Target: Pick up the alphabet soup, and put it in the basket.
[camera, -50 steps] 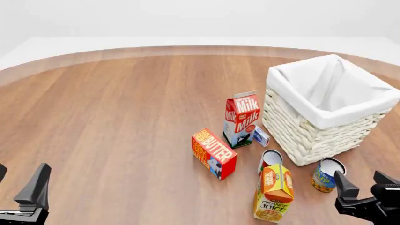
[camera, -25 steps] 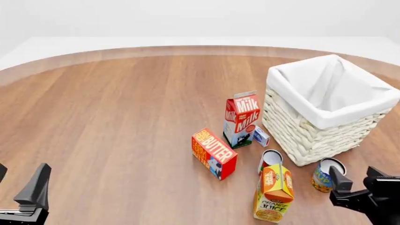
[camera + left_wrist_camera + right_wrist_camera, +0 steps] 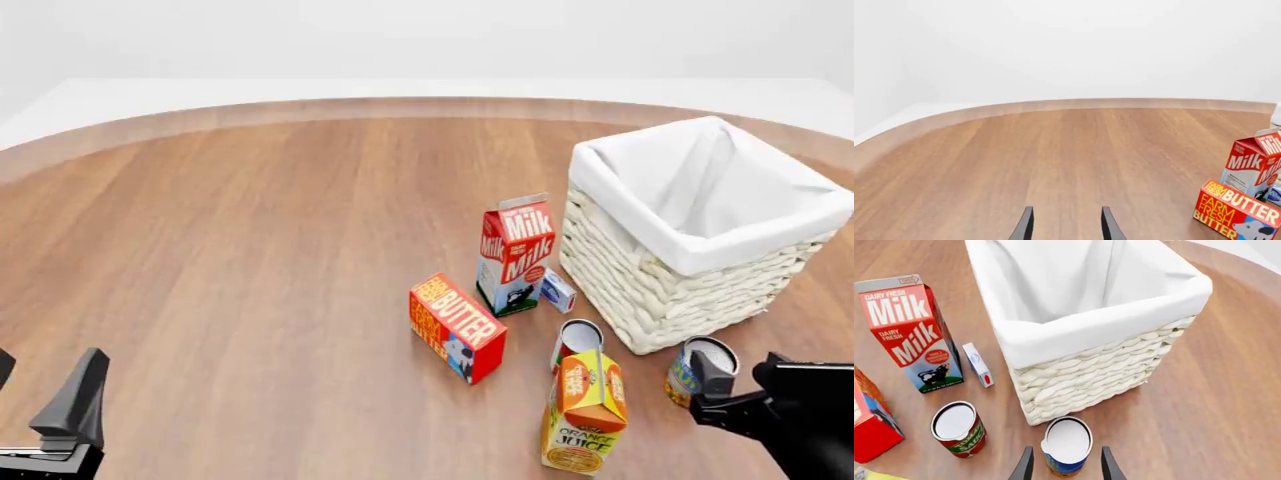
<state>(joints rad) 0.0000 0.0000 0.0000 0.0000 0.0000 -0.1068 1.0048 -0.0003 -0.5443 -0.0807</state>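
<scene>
— Where is the alphabet soup?
— On the table beside the basket. The right gripper has its fingers spread wide around it.
— And the left gripper?
— Spread wide too, holding nothing.

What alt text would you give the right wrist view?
The open right gripper hovers over the alphabet soup, a finger on each side, in front of the basket. A reddish can, a small box and a milk carton stand nearby.
</scene>
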